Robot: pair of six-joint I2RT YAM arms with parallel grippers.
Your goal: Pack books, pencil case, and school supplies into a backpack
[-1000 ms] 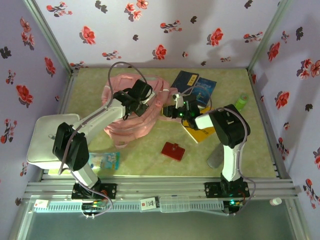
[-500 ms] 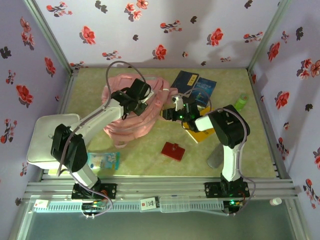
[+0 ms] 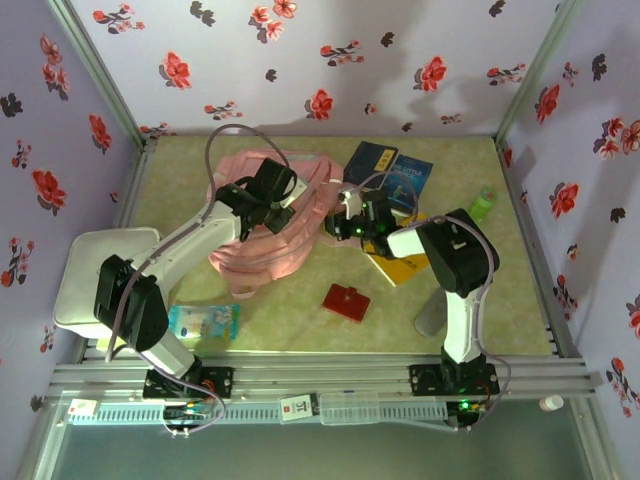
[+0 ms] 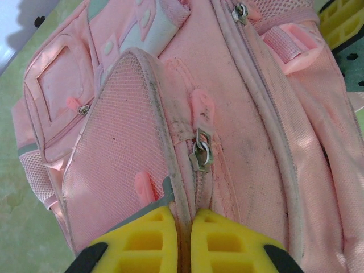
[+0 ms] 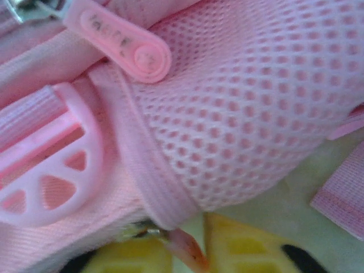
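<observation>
Edging leftward, right gripper [image 5: 187, 242] nips pink backpack [image 3: 268, 255], hold unclear; left gripper [image 4: 185, 219], clamped on seam [image 4: 165, 142], could lose slipping fabric.

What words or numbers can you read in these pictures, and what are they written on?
No text reads clearly.
Navy book: yellow cover lettering, too small to read.
Blue book: pale title, too blurred to read.
Pink zip tab on the backpack: raised letters, blurred.
White label on the front rail: dark mark, too small to read.
</observation>
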